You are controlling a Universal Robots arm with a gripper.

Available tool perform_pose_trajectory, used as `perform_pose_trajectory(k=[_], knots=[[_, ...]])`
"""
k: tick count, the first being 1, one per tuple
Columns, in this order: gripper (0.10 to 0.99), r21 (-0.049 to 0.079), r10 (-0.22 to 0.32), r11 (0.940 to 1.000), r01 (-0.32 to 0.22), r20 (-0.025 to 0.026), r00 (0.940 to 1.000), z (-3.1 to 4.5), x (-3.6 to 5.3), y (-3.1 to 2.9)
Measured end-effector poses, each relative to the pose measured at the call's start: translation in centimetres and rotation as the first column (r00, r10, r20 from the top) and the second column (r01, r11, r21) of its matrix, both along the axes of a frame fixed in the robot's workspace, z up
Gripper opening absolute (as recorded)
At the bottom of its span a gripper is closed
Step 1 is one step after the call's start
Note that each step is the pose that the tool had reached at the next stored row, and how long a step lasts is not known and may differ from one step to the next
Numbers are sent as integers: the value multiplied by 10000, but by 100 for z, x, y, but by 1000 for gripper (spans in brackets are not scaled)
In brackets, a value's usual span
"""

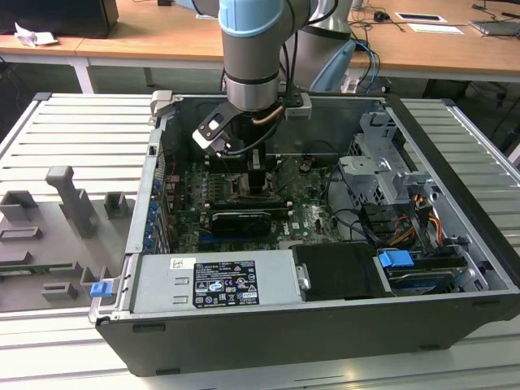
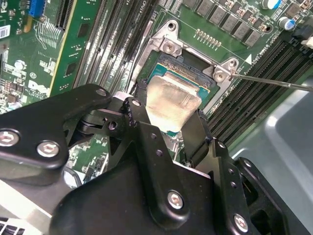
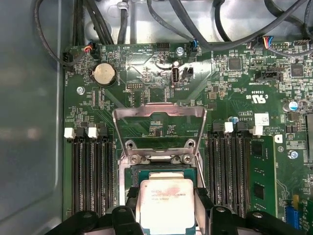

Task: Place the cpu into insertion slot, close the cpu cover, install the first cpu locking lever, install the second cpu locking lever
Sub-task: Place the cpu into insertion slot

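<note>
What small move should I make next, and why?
Probably ease the claw straight down a touch: it grips the chip on two sides over the socket, the cover is swung open, and the chip does not look fully seated.

Cpu pale silver-grey; circuit board green; cpu cover silvery; gripper black; arm grey, light-blue band; memory slots black.

Wooden desks at rear (light-toned); grey slatted worktable in fgd.
</note>
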State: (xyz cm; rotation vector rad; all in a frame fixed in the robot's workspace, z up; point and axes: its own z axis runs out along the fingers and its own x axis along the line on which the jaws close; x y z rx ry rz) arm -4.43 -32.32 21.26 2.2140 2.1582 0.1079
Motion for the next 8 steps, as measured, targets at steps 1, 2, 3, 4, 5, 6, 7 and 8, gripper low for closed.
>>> perform_pose_trajectory(k=[1, 2, 3, 4, 5, 6, 7, 8], knots=[[529, -1, 1, 10000, -1, 0, 10000, -9, -1, 0], [529, -3, 2, 10000, -2, 1, 10000, -19, -1, 0], [529, -7, 1, 10000, -1, 1, 10000, -32, -3, 1], [529, -7, 0, 10000, 0, 1, 10000, -41, -4, 1], [529, -7, 1, 10000, -1, 1, 10000, -53, -6, 1], [529, -8, 1, 10000, -1, 1, 10000, -59, -6, 1], [529, -7, 0, 10000, 0, 1, 10000, -72, -7, 4], [529, -8, 0, 10000, 0, 1, 10000, -80, -7, 9]])
